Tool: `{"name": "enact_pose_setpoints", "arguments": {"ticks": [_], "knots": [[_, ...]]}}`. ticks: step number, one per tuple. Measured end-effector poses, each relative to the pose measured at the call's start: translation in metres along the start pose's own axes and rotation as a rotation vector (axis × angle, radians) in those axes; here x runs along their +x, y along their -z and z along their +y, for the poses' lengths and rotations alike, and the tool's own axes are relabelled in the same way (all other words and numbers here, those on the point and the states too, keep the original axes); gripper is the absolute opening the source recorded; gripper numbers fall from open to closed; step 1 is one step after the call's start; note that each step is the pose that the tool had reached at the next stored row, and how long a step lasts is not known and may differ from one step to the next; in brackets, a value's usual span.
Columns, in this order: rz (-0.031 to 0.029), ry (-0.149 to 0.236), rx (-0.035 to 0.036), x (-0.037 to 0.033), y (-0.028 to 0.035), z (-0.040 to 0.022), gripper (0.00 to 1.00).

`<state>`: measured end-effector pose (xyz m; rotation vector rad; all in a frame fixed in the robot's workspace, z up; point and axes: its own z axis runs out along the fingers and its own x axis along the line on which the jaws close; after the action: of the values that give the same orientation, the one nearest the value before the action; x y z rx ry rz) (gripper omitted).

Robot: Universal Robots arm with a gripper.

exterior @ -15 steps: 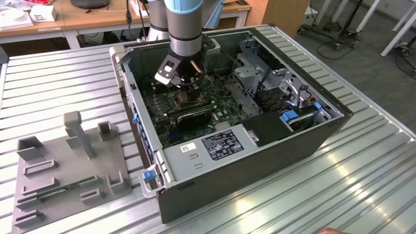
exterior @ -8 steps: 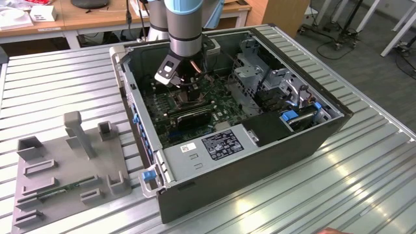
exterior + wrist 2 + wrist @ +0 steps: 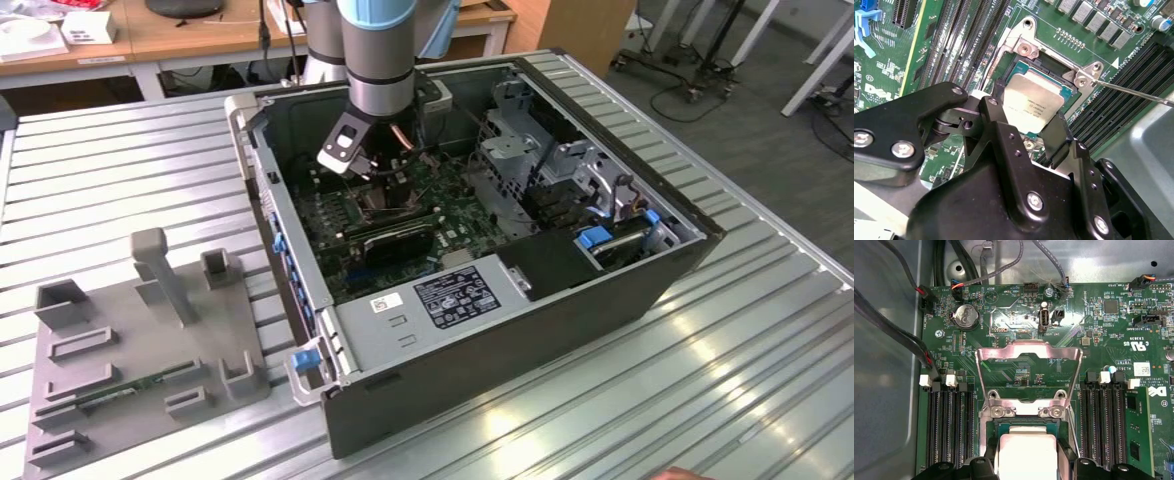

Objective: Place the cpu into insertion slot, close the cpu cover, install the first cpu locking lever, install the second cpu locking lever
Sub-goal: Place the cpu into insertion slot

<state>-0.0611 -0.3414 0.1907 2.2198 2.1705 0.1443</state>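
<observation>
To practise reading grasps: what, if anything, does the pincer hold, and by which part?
The pincer holds the cpu by two opposite edges, at the slot, with the cover raised.

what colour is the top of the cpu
Silvery-tan metal with small dark print in the middle; the cpu shows best in the second wrist view.

Bright overhead light is glaring in streaks off the ribbed metal table [image 3: 694, 400] in the exterior view, the computer case [image 3: 400, 400] is shading its own interior, and the cpu [image 3: 1026, 455] is washing out near-white in the first wrist view.
</observation>
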Motion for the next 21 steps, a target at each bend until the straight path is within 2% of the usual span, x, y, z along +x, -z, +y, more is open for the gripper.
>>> {"name": "enact_pose_setpoints", "arguments": {"ticks": [11,13,14,21], "knots": [[0.0014,0.0,0.0001,0.0003,-0.0001,0.0,0.54],[0.0021,0.0,-0.0005,0.0004,-0.0004,0.0,0.55],[0.0018,0.0,-0.0004,0.0004,-0.0003,0.0,0.61],[0.001,0.0,0.0001,0.0003,0.001,0.0001,0.61]]}}
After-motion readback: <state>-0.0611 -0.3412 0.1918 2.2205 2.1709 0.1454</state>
